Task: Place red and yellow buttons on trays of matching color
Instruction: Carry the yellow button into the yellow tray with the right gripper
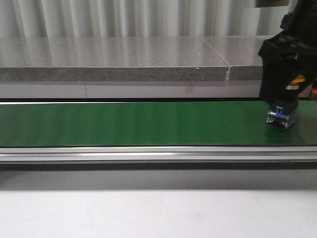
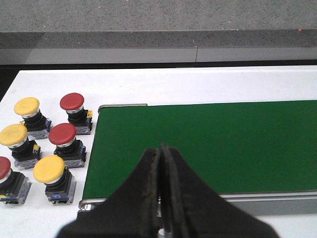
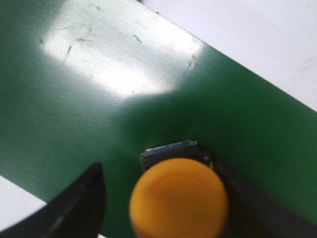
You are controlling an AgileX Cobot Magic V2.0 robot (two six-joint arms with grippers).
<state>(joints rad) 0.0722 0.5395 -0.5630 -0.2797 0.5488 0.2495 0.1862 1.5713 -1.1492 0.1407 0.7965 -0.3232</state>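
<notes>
A yellow button (image 3: 178, 201) stands on the green belt (image 3: 74, 99) between the fingers of my right gripper (image 3: 157, 167). The jaws are open: one finger (image 3: 84, 198) is clearly apart from the cap, the other (image 3: 247, 198) is close against it. In the front view this button (image 1: 282, 117) sits at the belt's right end under the right gripper (image 1: 285, 101). My left gripper (image 2: 161, 151) is shut and holds nothing, over the near edge of the belt (image 2: 213, 144). Beside that belt end stand red buttons (image 2: 72, 101) (image 2: 62, 134) and yellow buttons (image 2: 26, 105) (image 2: 49, 169). No tray is in view.
More buttons (image 2: 13, 134) (image 2: 2, 167) stand at the edge of the left wrist view on the white table (image 2: 173, 84). A grey stone ledge (image 1: 114, 64) runs behind the belt. An aluminium rail (image 1: 148, 153) borders the belt's near side.
</notes>
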